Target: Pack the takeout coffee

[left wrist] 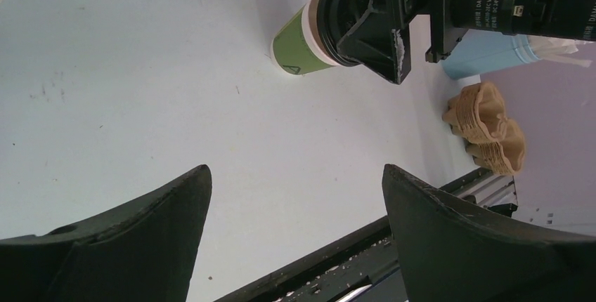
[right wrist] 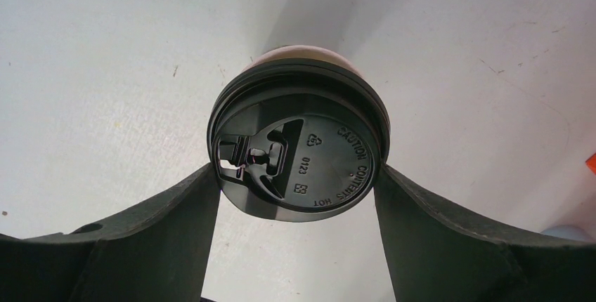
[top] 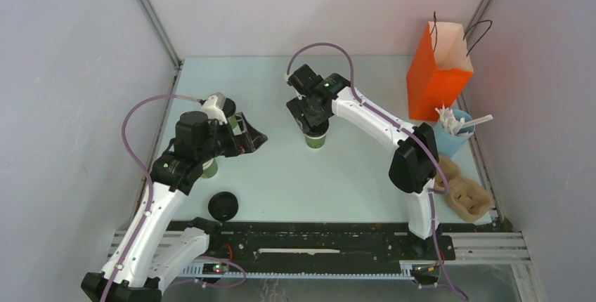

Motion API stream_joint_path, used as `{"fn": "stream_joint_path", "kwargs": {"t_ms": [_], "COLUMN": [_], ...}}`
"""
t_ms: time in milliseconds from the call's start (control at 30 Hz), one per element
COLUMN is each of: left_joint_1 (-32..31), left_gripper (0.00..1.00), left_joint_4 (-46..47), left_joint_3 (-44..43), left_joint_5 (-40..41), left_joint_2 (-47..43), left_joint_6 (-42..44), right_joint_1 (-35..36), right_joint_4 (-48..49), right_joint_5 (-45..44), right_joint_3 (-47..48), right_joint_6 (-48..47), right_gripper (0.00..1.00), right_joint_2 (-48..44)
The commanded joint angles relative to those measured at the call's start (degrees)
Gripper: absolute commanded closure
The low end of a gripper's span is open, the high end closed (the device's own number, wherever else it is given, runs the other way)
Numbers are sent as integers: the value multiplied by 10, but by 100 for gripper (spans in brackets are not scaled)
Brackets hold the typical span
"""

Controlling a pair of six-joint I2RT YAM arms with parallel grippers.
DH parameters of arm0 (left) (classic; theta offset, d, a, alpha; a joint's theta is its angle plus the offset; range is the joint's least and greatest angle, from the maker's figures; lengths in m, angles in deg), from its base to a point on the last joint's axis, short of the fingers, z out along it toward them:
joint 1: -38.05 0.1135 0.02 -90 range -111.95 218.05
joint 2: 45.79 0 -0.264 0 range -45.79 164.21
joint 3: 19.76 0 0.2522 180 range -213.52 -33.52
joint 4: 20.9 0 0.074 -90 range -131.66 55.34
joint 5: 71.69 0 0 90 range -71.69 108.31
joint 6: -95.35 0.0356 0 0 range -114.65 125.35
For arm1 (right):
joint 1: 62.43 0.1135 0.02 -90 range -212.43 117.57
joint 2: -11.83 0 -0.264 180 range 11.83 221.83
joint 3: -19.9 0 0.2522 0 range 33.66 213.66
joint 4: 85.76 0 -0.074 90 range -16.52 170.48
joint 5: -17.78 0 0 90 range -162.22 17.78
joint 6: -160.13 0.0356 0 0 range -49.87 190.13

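A takeout coffee cup [top: 317, 138], olive-green with a black lid, stands upright mid-table. My right gripper [top: 314, 118] is over it from above, and its two fingers press on opposite sides of the black lid [right wrist: 299, 151]. The left wrist view shows the cup [left wrist: 299, 48] with the right gripper [left wrist: 379, 31] on its top. My left gripper [top: 256, 137] is open and empty, its fingers [left wrist: 169, 211] wide apart above bare table, left of the cup. A second green cup [top: 209, 169] is partly hidden under the left arm.
An orange paper bag [top: 439, 70] stands open at the back right. A blue cup of stirrers [top: 453, 133] and brown pulp cup carriers [top: 467, 193] sit along the right edge. A loose black lid [top: 223, 205] lies near the front left.
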Motion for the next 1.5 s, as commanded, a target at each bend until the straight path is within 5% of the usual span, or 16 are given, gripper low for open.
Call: {"fn": "stream_joint_path", "kwargs": {"t_ms": [0, 1167, 1467], "left_joint_1": [-3, -7, -12], "left_gripper": [5, 4, 4], "left_joint_4": [28, 37, 49], "left_joint_3": [11, 8, 16], "left_joint_5": [-13, -26, -32], "left_joint_2": [1, 14, 23], "left_joint_6": [13, 16, 12], "right_joint_1": [-4, -27, -29], "right_joint_4": [-17, -11, -8], "right_joint_5": [-2, 39, 33], "right_joint_3": [37, 48, 60], "right_joint_6": [-10, -13, -9], "right_gripper": [17, 10, 1], "right_joint_2": [11, 30, 28]}}
